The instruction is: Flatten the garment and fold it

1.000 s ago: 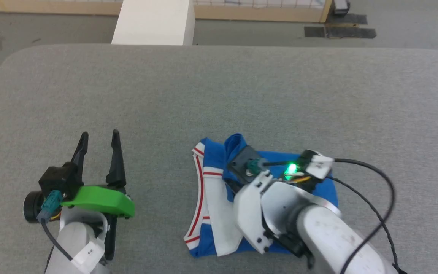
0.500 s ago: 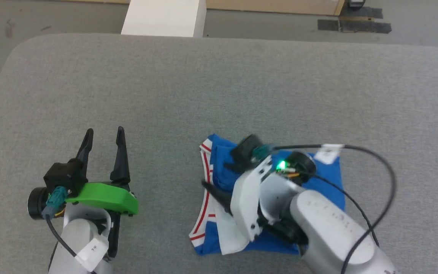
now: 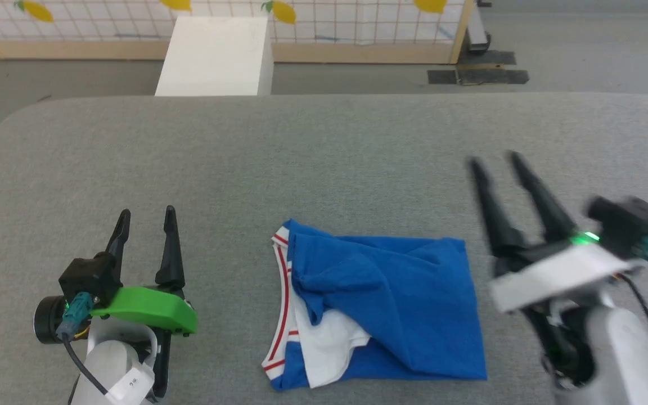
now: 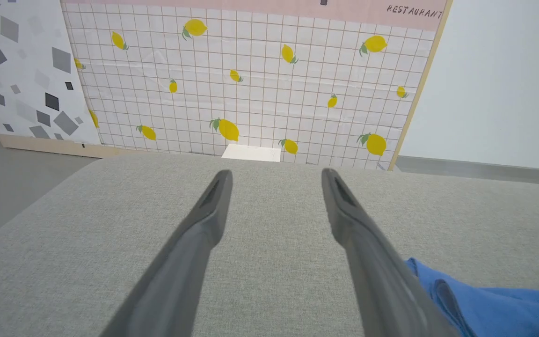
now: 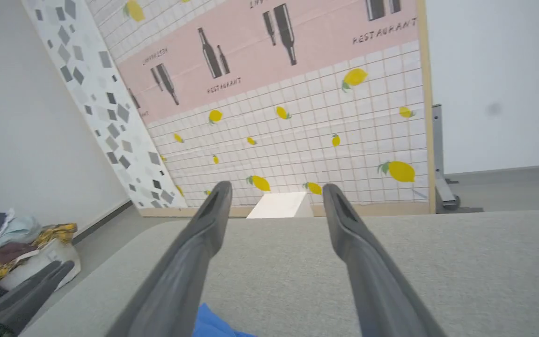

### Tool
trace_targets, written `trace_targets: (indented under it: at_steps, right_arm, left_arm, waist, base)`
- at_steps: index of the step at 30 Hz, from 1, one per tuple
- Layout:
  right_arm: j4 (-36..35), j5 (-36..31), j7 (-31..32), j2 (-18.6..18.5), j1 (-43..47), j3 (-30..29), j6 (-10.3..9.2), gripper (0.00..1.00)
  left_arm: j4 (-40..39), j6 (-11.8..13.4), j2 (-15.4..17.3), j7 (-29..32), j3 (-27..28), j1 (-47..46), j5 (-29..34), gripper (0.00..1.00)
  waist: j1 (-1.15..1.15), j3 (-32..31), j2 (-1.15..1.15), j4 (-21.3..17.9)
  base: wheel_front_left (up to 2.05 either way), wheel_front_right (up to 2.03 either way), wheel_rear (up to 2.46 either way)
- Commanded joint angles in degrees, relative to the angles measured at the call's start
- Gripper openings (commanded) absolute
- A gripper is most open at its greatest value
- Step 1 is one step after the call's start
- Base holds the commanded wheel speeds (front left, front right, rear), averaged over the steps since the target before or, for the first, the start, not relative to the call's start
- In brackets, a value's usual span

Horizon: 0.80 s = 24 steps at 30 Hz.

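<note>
The garment (image 3: pixel 380 304) lies folded into a rough rectangle on the grey table (image 3: pixel 324 157), blue side up, with a white sleeve and red stripe trim along its left edge. A blue corner of the garment (image 4: pixel 484 299) shows at the lower right of the left wrist view, and a scrap of it (image 5: pixel 213 325) at the bottom of the right wrist view. My left gripper (image 3: pixel 145 217) rests open to the left of the garment, nothing between its fingers. My right gripper (image 3: pixel 494 160) is open and empty, lifted to the right of the garment, apart from it.
A white box (image 3: pixel 214 56) stands on the floor behind the table. A lemon-patterned panel (image 4: pixel 251 79) rises beyond it. A heap of clothes in a basket (image 5: pixel 21 248) sits on the floor off to the left in the right wrist view.
My right gripper opened, let go of the garment and swung away to the right. The garment now lies uncovered and flat. The head camera tilted up slightly. The left gripper stayed put.
</note>
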Motion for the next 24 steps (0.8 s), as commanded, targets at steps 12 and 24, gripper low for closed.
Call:
trace_targets:
  at_steps: [12,24]
  right_arm:
    - [14.1,9.7,10.4,0.0,6.9,-10.5,-0.09,1.0]
    - [28.1,15.8,19.0,0.0,2.1,-3.8,-0.09,1.0]
  left_arm:
    - [-0.3,-0.7,-0.4,-0.4,-0.4,0.2,0.7,1.0]
    - [-0.1,-0.8,-0.8,-0.4,-0.5,0.2,0.9,1.0]
  waist:
    - [0.0,0.0,0.0,-0.8]
    - [0.0,0.6,0.0,0.7]
  base:
    - [0.0,0.0,0.0]
    - [0.0,0.0,0.0]
